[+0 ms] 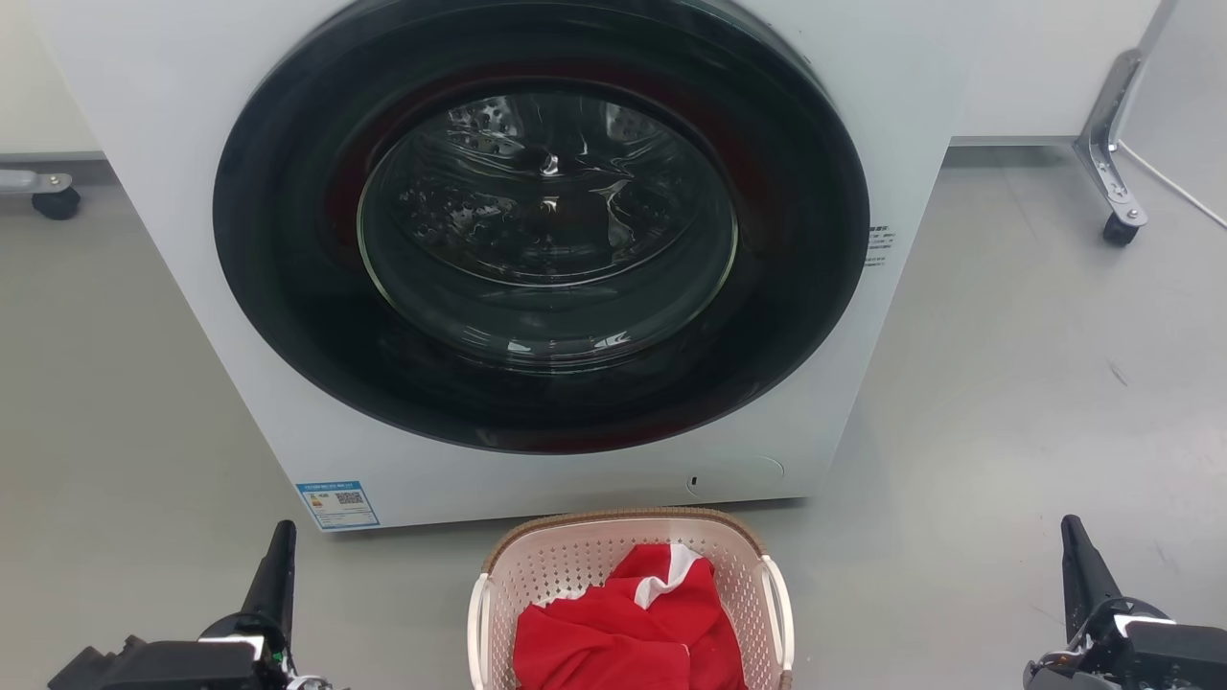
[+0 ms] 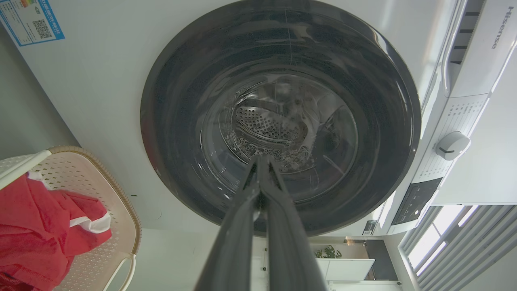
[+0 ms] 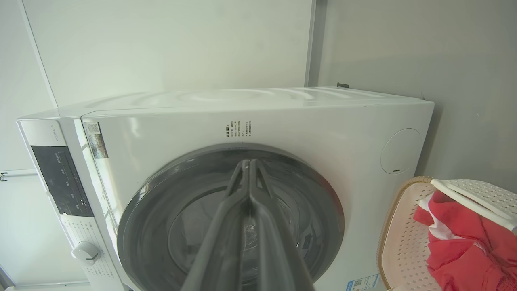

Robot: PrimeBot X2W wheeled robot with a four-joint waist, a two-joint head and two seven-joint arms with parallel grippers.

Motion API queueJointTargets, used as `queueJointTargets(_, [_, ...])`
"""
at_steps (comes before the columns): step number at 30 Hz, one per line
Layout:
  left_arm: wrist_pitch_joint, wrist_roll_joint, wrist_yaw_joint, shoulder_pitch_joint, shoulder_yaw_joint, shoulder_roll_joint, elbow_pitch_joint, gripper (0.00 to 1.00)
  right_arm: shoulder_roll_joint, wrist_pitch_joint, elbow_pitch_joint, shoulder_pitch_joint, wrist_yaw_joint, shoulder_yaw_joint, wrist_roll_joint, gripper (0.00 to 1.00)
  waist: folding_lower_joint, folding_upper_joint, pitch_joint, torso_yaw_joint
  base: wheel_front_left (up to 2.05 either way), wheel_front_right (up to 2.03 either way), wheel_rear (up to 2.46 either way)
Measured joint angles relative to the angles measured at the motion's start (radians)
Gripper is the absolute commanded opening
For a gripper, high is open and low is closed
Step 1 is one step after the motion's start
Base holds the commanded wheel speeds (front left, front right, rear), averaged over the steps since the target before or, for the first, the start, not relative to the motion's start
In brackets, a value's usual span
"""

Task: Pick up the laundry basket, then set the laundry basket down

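A: Where do we see the laundry basket (image 1: 575,565)?
B: On the grey floor (image 1: 1007,431), upright, just in front of the white washing machine (image 1: 891,115) with its round dark door. A red garment (image 1: 623,623) with white trim lies bunched inside
A: And our claws?
B: The left claw (image 1: 284,535) sits low at our left, the right claw (image 1: 1073,532) low at our right, both well apart from the basket and holding nothing. Each wrist view shows its two long fingers pressed together (so both are closed)
A: How far along are we?
B: We cannot tell: a basket standing on the floor with claws clear fits both a lift to come and a set-down done
A: What could go wrong?
B: If we lift, we judge a grip on one white handle (image 1: 778,599) alone would tilt the basket and spill the garment; closed fingers would shove the light plastic, and the machine front is near enough to bump
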Motion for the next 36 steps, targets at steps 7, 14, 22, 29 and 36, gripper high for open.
queueJointTargets(7, [0.0, 0.0, 0.0, 0.0, 0.0, 0.0, 0.0, 0.0, 0.0, 0.0, 0.0, 0.0, 0.0, 0.0, 0.0, 0.0, 0.0, 0.0, 0.0, 0.0, 0.0, 0.0, 0.0])
queueJointTargets(14, [0.0, 0.0, 0.0, 0.0, 0.0, 0.0, 0.0, 0.0, 0.0, 0.0, 0.0, 0.0, 0.0, 0.0, 0.0, 0.0, 0.0, 0.0, 0.0, 0.0, 0.0, 0.0, 0.0])
queueJointTargets(22, [0.0, 0.0, 0.0, 0.0, 0.0, 0.0, 0.001, 0.0, 0.0, 0.0, 0.0, 0.0, 0.0, 0.0, 0.001, 0.0, 0.0, 0.0, 0.0, 0.0, 0.0, 0.0, 0.0])
queueJointTargets(29, [0.0, 0.0, 0.0, 0.0, 0.0, 0.0, 0.001, 0.0, 0.0, 0.0, 0.0, 0.0, 0.0, 0.0, 0.001, 0.0, 0.0, 0.0, 0.0, 0.0, 0.0, 0.0, 0.0])
queueJointTargets(36, [0.0, 0.0, 0.0, 0.0, 0.0, 0.0, 0.001, 0.0, 0.0, 0.0, 0.0, 0.0, 0.0, 0.0, 0.001, 0.0, 0.0, 0.0, 0.0, 0.0, 0.0, 0.0, 0.0])
